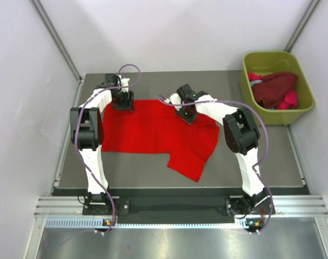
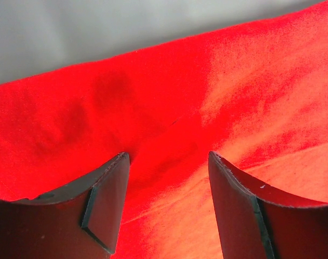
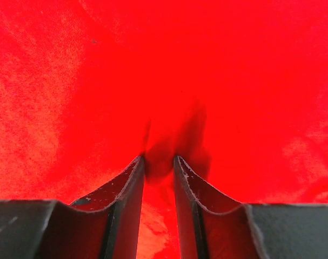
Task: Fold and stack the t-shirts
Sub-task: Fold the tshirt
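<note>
your left claw (image 1: 122, 102) is down on the red shirt (image 1: 153, 132) at its far left corner, just inside the far hem. in its wrist view the left claw (image 2: 169, 156) stands released, fingers (image 2: 107, 197) well apart, with the shirt lying between and under them and a soft crease running up from the gap. the hem and bare table show just beyond the tips.

your right claw (image 1: 186, 114) sits on the same shirt along its far edge, right of the middle. up close, the right claw (image 3: 159, 159) has its jaws only a narrow slot apart, and a small dark pucker of cloth rises right at the tips. you cannot tell from here whether that pucker is pinched or merely lying in the slot.

the red shirt is spread flat across the middle of the table (image 1: 250, 162), one part trailing toward you on the right. the maroon shirt (image 1: 274, 89) and pink shirt (image 1: 289, 100) lie bunched in the tub (image 1: 272, 54) at the far right corner, well apart from both claws.
</note>
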### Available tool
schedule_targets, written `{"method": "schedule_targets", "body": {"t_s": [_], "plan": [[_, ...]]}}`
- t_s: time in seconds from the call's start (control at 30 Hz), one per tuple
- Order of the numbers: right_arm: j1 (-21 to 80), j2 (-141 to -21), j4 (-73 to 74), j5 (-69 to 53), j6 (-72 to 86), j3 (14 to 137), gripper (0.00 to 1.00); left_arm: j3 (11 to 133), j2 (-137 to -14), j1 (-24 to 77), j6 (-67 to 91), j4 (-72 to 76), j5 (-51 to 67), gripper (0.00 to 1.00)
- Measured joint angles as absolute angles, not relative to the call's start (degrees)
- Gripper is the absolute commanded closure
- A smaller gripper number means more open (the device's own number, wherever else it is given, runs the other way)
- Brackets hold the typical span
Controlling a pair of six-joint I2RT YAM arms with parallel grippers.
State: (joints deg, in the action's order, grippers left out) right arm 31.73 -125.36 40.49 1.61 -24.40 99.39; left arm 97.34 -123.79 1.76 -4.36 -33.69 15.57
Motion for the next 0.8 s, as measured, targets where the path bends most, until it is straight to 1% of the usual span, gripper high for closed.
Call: {"method": "schedule_targets", "body": {"t_s": [0.1,0.13,0.23,0.27,0.57,0.8], "plan": [[31.73,-125.84,40.56,1.61,-24.43,99.44,0.72,97.34,-123.79,1.87,-4.36,-33.69,15.57,0.35],[31.73,-125.84,40.51,1.63,-24.43,99.44,0.8,97.34,-123.79,1.89,-4.36,-33.69,15.57,0.35],[31.73,-125.86,40.47,1.72,-24.51,99.44,0.94,97.34,-123.79,2.02,-4.36,-33.69,15.57,0.35],[31.73,-125.86,40.4,1.91,-24.58,99.46,0.96,97.34,-123.79,2.04,-4.36,-33.69,15.57,0.35],[31.35,-125.82,42.22,0.21,-23.9,102.72,0.97,97.34,-123.79,2.33,-4.36,-33.71,15.59,0.35],[28.25,-125.01,47.37,-12.8,-22.59,107.77,0.97,97.34,-123.79,2.76,-4.36,-33.69,15.57,0.35]]}}
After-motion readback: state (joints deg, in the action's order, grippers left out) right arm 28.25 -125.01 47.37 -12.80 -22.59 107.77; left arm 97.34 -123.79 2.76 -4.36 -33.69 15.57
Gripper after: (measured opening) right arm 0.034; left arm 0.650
